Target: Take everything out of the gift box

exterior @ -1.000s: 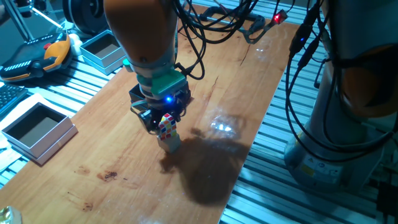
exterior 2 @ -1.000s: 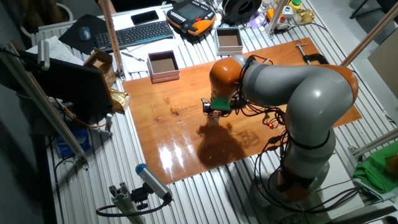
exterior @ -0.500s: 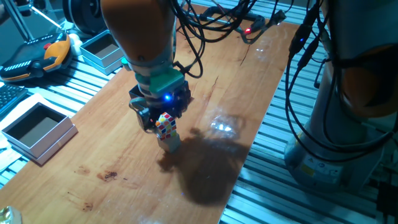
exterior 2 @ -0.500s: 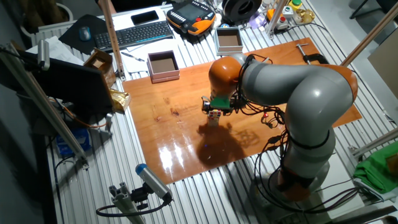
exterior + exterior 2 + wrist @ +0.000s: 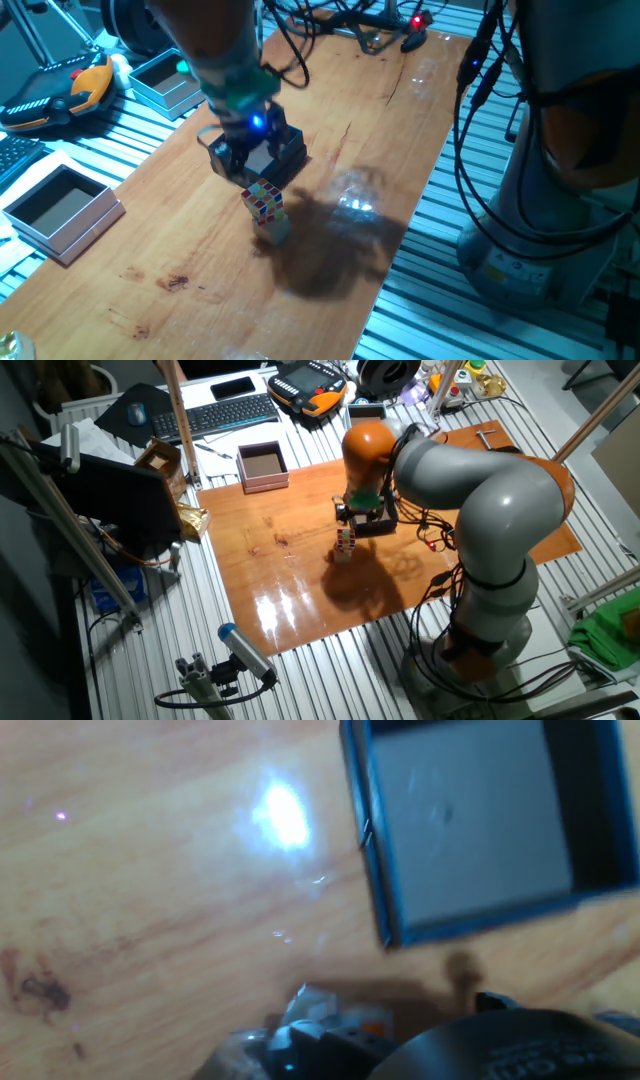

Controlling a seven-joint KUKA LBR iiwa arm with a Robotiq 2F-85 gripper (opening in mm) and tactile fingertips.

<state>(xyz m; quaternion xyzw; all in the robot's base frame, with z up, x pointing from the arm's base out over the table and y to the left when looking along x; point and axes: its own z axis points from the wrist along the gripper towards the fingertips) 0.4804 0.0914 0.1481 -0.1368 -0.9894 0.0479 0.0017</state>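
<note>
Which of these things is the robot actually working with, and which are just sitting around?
Part of the job: black gift box up at the robot's hand; puzzle cube stacked on the grey block.

Just lying about: near pale box; far pale box; orange handset; keyboard.

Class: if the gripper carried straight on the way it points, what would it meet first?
Probably the wooden table, close to the gift box and the stacked cubes; depth is unclear.
</note>
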